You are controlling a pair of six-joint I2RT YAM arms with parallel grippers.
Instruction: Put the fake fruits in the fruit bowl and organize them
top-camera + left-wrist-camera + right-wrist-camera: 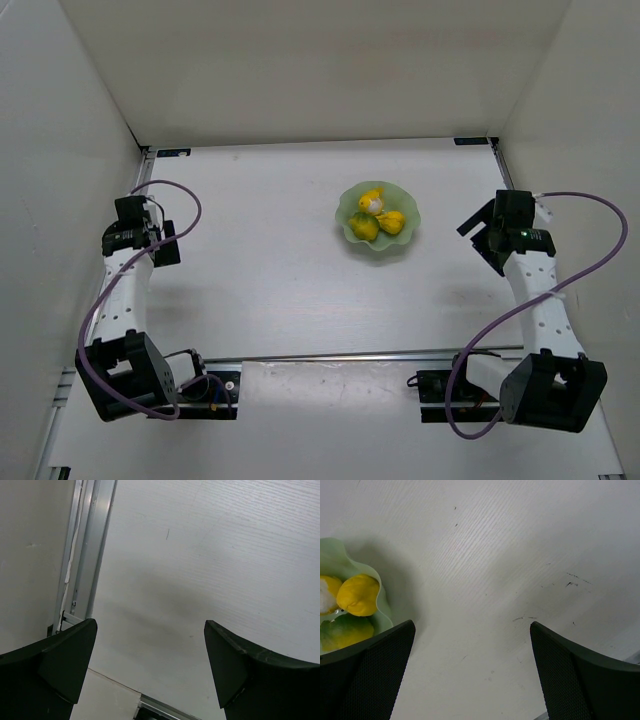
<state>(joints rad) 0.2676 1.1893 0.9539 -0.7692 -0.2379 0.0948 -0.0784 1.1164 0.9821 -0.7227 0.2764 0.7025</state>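
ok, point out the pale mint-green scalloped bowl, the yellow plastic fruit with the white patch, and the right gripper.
pale mint-green scalloped bowl [383, 247]: top view, near rim.
yellow plastic fruit with the white patch [372, 203]: top view, its middle.
right gripper [471, 625]: right wrist view, midway between fingertips.

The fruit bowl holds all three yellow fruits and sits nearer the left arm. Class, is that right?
No: the fruit bowl sits nearer the right arm, as the top external view shows. The three fruits are indeed in it.
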